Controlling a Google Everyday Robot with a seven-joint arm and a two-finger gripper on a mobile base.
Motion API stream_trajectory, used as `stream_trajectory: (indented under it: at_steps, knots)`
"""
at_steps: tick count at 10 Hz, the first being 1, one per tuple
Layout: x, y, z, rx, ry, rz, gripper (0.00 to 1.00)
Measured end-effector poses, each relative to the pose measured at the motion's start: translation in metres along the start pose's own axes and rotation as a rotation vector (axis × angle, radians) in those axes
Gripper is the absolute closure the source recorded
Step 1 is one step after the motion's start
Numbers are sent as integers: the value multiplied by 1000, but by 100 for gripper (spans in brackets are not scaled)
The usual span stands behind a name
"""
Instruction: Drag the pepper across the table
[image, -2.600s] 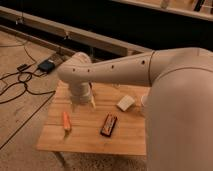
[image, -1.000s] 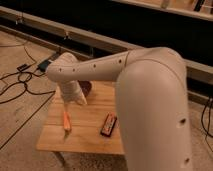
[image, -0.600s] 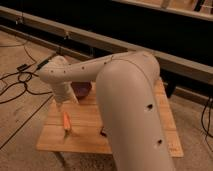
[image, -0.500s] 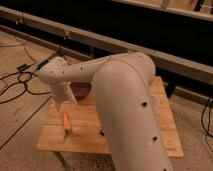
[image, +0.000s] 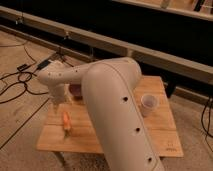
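Note:
The pepper (image: 66, 122) is small, slender and orange-red, and lies on the left part of the light wooden table (image: 165, 135), near its front left corner. My white arm sweeps in from the lower right and bends over the table's left side. The gripper (image: 56, 106) hangs down from the wrist, just above and to the left of the pepper's far end. It does not touch the pepper.
A white cup (image: 148, 104) stands on the right half of the table. A dark reddish object (image: 76, 90) sits behind the wrist. Black cables (image: 20, 82) lie on the floor to the left. A dark wall with a rail runs behind.
The arm has swung further left and now covers the table's middle and the dark bar. The gripper has come down toward the pepper's far end but is still above the table. The pepper has stayed about where it was.

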Motion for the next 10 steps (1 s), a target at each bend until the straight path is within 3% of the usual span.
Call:
stream_trajectory:
  at_steps: [7,10]
  knots:
    - [-14,9,42,-10,46,-26,35]
    - [-17,8,50,-9,48,-30,35]
